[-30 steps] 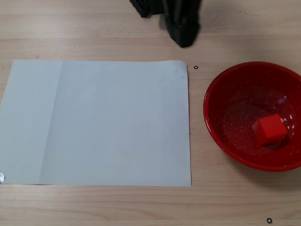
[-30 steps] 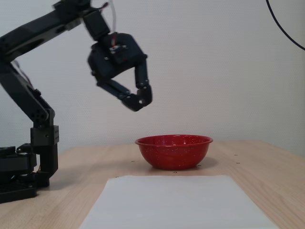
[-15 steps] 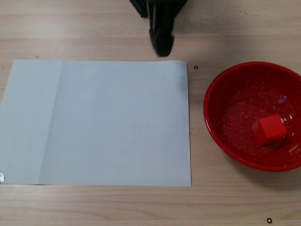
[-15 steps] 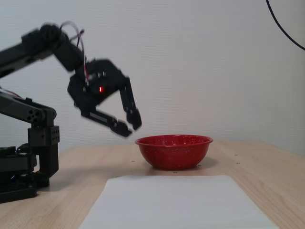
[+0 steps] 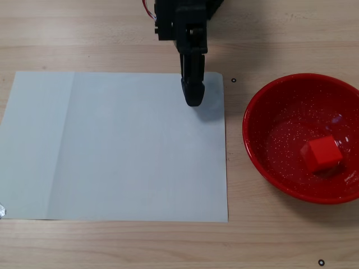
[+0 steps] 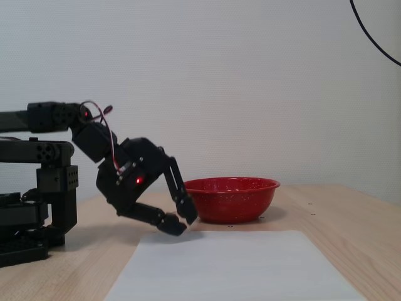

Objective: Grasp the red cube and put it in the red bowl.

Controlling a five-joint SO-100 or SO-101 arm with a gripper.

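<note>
The red cube (image 5: 321, 154) lies inside the red bowl (image 5: 263, 101), right of its middle, in the top-down fixed view. From the side, the red bowl (image 6: 229, 202) hides the cube behind its wall. My gripper (image 5: 193, 98) is low over the far right corner of the white paper, well to the left of the bowl. In the side view the gripper (image 6: 183, 224) hangs just above the paper's far edge. Its fingertips are close together and hold nothing.
A white sheet of paper (image 5: 112, 145) covers the table's left and middle; it also fills the foreground as the paper (image 6: 232, 266) in the side view. The arm's base (image 6: 31, 213) stands at the left. Small black marks (image 5: 233, 80) dot the wooden table.
The arm has swung away from the bowl and come down, from high above the table to just over the paper's far right corner. The cube has stayed in the bowl.
</note>
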